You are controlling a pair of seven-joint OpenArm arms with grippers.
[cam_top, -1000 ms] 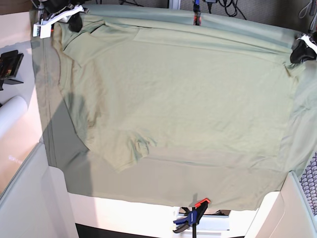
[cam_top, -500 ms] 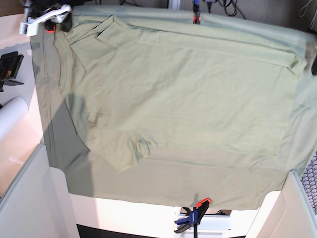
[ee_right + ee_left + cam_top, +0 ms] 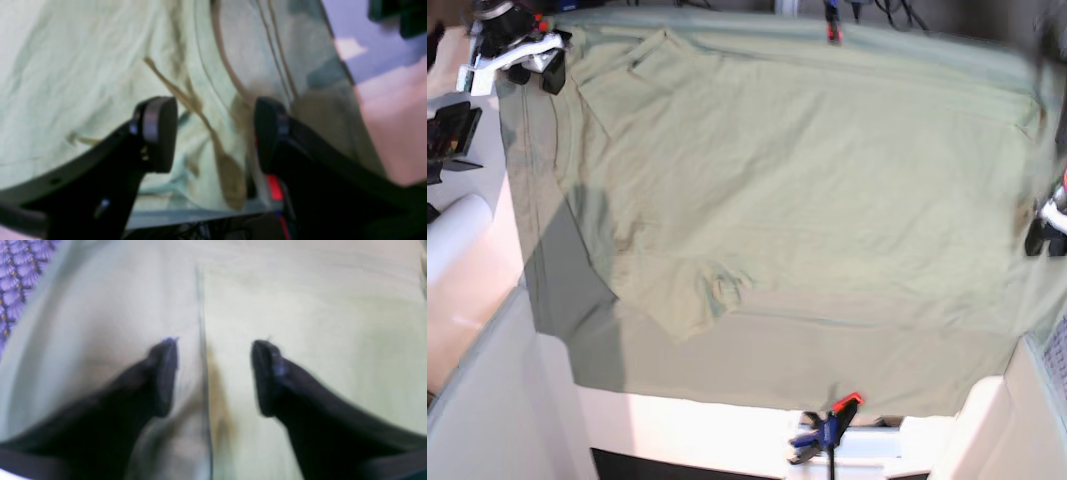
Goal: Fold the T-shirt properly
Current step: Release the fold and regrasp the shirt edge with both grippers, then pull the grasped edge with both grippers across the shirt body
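A: Our left gripper [image 3: 213, 376], black pads apart, holds nothing above the shirt's side edge; our right gripper [image 3: 215, 133] gapes too, empty, by the far corner.

B: So we've barely begun. The pale sage-green cotton T-shirt [image 3: 807, 190] lies flat, lightly wrinkled, on the green-clothed desk [image 3: 557, 290], one sleeve turned in. Every fold remains.

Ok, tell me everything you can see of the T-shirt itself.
The T-shirt is pale sage green, thin and soft-looking like cotton. It lies spread flat and lightly wrinkled on a larger green cloth of nearly the same colour, covering most of it. One short sleeve points toward the near edge, another lies at the far left corner. Neither the left gripper nor the right gripper holds it; both are open above the fabric.
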